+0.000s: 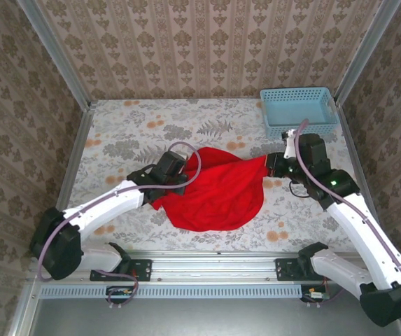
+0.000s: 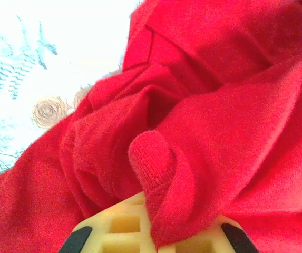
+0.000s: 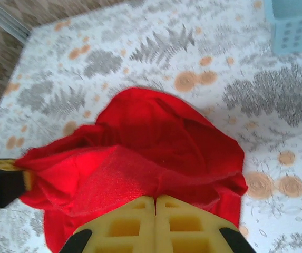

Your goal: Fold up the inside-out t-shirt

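Where the floral-print table cover [image 1: 127, 133] lies flat, the inside-out t-shirt [image 1: 217, 196] sits at its middle between the two arms. It is a bright red mound of soft cloth, rounded along its near edge and drawn to a point at its right. The left gripper [image 1: 181, 182] meets its left edge; seen from the left wrist, the yellow fingers [image 2: 114, 226] pinch a thick rolled fold of knit cloth that bulges up between them. The right gripper [image 1: 270, 165] sits at the pointed right corner. Its yellow, pocketed fingers [image 3: 124, 229] are pressed together with the shirt's edge caught at their tips, and the fabric fans away in loose wrinkles. A light-blue plastic basket [image 1: 301, 130] — rectangular, with perforated walls — stands well apart at the far right corner.
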{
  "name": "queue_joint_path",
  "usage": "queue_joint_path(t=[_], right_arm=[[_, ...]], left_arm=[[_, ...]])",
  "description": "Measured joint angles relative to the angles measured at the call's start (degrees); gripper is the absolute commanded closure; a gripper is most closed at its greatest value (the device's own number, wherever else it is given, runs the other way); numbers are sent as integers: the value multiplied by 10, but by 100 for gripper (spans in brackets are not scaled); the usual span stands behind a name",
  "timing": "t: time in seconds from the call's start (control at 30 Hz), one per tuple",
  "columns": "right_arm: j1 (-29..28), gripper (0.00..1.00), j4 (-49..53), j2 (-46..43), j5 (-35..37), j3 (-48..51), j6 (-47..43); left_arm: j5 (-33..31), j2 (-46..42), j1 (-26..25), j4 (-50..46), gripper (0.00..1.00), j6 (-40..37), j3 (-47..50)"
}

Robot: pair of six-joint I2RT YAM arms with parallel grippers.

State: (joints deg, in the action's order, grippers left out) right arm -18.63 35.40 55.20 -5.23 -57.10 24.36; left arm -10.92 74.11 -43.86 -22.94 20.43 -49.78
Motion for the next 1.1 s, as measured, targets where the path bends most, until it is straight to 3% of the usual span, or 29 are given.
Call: queue_joint_path(t=[0.2,0.43,0.83,1.1], right_arm=[[0,100,17,4,67,74,0],[1,100,26,-39,98,86,0],[-14,100,11,-8,46,-175,-20],[-90,100,12,109,49,-314,-47]], left_arm=[[27,-12,15,9,100,0,2],[43,-18,18,-7,100,0,-14],[3,-67,66,-74,100,-57,-296],[-56,-65,76,-149,100,-105,-482]])
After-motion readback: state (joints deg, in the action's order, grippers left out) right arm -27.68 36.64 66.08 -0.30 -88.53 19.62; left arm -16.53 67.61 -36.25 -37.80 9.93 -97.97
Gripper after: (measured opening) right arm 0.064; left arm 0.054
